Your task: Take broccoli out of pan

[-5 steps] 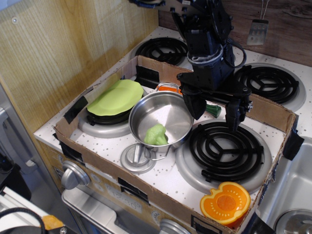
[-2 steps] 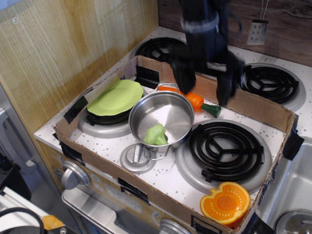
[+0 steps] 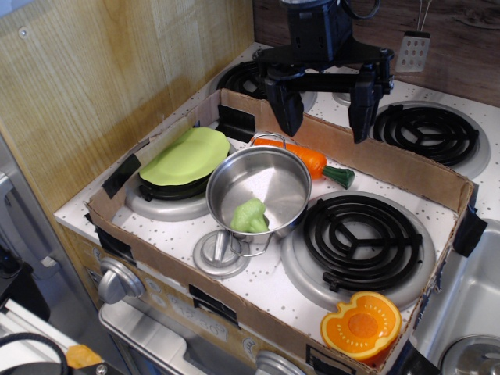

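The fingers (image 3: 287,109) stand wide apart and hold nothing; the gripper (image 3: 325,105) hangs above the back wall of the cardboard box (image 3: 406,168). The broccoli (image 3: 250,216) lies well below and in front of them, inside the pan (image 3: 259,191), near its front wall. An orange carrot (image 3: 306,159) lies just behind the pan.

Broccoli (image 3: 250,216) inside the pan (image 3: 269,173), carrot (image 3: 306,159) just behind, wide-spread pincer (image 3: 324,113) raised above.
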Controlling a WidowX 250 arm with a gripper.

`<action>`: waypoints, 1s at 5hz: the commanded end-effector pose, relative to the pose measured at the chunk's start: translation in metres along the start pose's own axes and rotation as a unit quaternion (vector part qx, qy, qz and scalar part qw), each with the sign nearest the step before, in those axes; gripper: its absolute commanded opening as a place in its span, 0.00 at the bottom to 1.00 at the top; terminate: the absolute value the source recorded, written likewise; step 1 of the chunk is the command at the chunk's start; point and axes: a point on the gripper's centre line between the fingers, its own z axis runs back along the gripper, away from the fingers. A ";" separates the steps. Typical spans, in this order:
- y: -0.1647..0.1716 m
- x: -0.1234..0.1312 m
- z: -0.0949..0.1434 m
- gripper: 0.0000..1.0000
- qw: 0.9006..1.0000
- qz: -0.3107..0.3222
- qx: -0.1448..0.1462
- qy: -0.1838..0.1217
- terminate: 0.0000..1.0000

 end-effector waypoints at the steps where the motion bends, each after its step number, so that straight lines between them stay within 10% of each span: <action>1: 0.025 -0.003 -0.016 1.00 0.996 0.087 0.010 -0.019 0.00; 5: 0.053 -0.013 -0.031 1.00 0.994 0.084 0.069 -0.021 0.00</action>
